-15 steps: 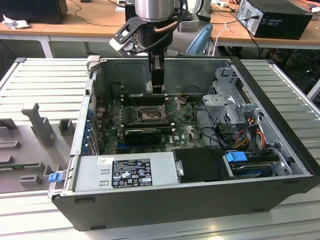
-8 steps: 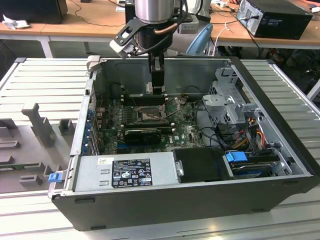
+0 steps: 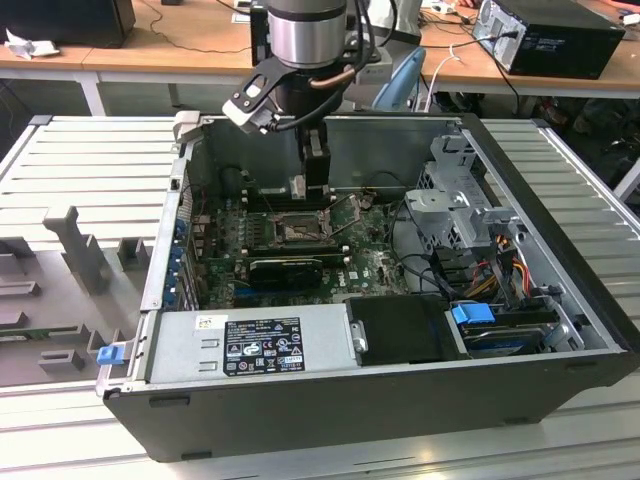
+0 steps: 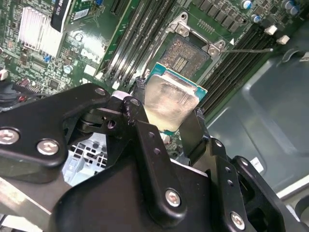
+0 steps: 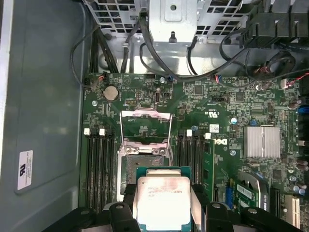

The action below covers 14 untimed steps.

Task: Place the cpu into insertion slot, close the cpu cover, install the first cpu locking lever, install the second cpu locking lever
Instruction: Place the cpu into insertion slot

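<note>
fingers (image 5: 197, 205) clenched on two opposite edges of the cpu (image 5: 163, 195), its silver face toward both wrist cameras. gripper (image 4: 169, 102) holds it off the green board (image 5: 217, 96), just short of the insertion slot (image 5: 141, 166), not seated. cpu cover (image 5: 145, 126) stands flipped open beyond the slot.
</note>
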Motion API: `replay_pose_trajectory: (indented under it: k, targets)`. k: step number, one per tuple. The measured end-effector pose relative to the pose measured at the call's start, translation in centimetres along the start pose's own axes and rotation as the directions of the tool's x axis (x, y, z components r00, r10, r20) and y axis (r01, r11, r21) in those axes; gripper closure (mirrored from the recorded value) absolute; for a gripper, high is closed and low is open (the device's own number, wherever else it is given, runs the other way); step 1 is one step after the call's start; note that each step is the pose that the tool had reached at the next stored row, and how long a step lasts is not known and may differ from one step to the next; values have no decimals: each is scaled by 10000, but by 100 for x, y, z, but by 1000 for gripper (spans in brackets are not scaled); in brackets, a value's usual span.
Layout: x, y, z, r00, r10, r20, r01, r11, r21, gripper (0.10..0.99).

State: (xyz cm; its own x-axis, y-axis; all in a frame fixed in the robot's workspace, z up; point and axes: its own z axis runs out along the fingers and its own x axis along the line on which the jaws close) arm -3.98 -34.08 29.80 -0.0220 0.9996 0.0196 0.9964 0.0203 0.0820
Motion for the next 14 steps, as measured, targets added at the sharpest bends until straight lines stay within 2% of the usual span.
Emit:
replay_pose_trajectory:
  k: [9,14]
  targets:
    - [-2,-8,100,10000,-8,-1,8,10000,0,557]
    - [-4,-17,205,10000,-8,-1,8,10000,0,557]
